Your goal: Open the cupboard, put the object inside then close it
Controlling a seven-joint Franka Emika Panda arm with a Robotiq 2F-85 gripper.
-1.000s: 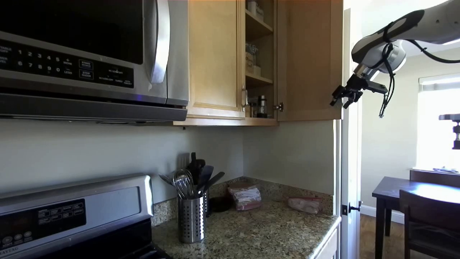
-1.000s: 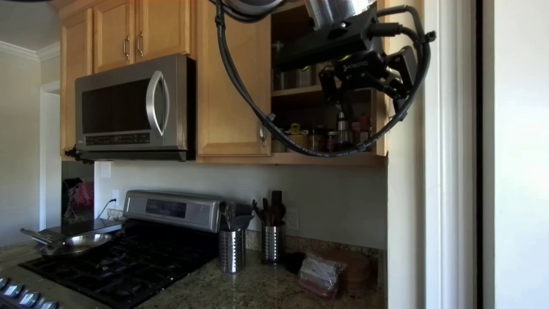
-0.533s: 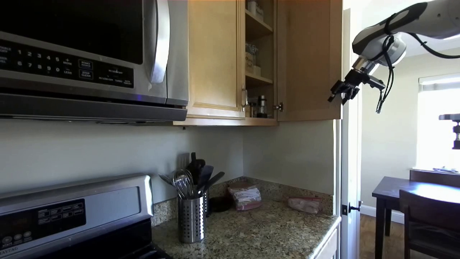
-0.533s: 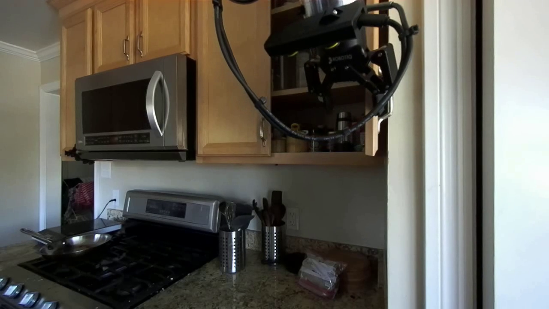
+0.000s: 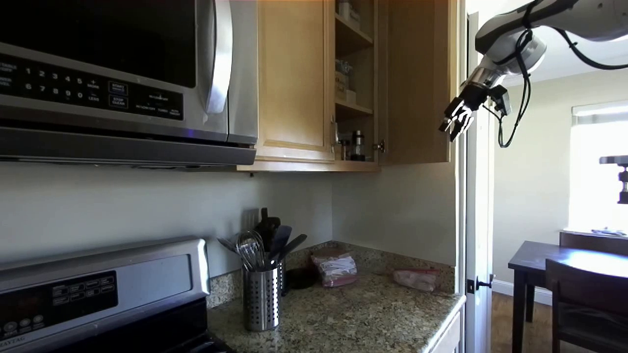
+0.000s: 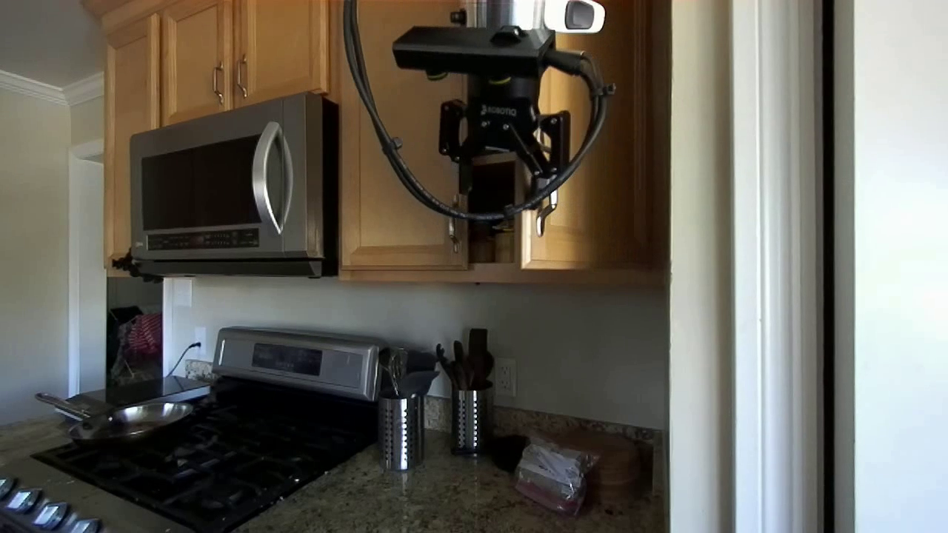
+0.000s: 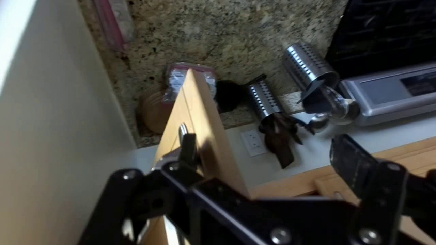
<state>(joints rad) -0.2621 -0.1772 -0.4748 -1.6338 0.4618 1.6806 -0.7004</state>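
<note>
- Granite counter [image 5: 353,314], utensil can [image 5: 261,301] on its left.
- Cupboard [image 5: 299,78] above, right door [image 6: 609,196] partly open.
- I have the gripper [image 6: 506,185] spread, one finger [image 7: 188,149] just beside that door's handle [image 7: 183,131].

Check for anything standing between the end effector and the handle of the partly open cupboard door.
Nothing visible does: in the wrist view, one fingertip of the open end effector overlaps the silver handle on the cupboard door; contact can't be told.

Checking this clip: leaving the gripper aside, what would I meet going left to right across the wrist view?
Pale wall, pink-edged bag at upper left, cupboard door, perforated holder with dark utensils, second perforated holder, stove control panel.
</note>
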